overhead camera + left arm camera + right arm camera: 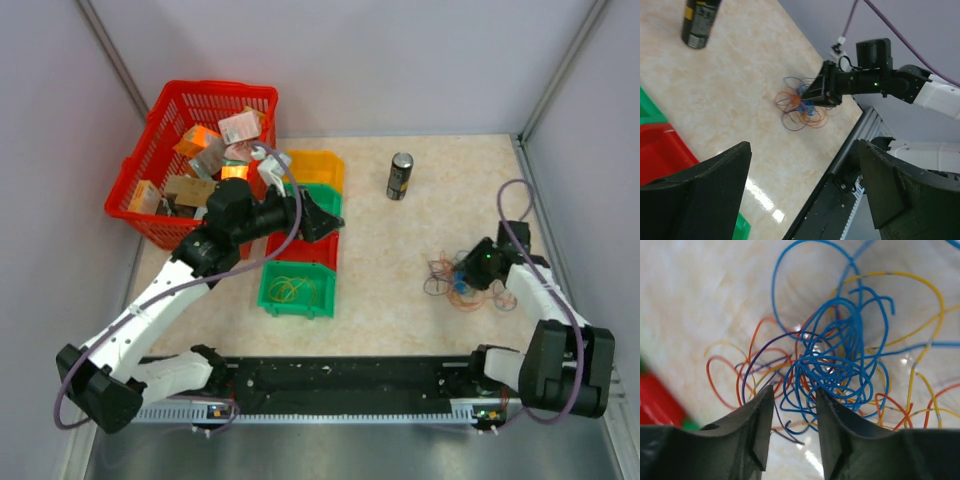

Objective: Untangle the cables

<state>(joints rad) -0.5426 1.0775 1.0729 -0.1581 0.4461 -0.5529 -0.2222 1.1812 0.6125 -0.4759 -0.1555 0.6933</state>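
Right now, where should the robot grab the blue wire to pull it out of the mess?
Probably the big blue loop sticking out beyond the dense blue clump, not the clump itself. The loop's left side seems to lie alone on the table, so the right pincer should come down from above, straddling that one strand.

Nothing here can be read. The can [400,176] wears a yellowish label, too small and blurred to make out, and the printed boxes [240,128] in the red basket [160,125] are equally illegible.
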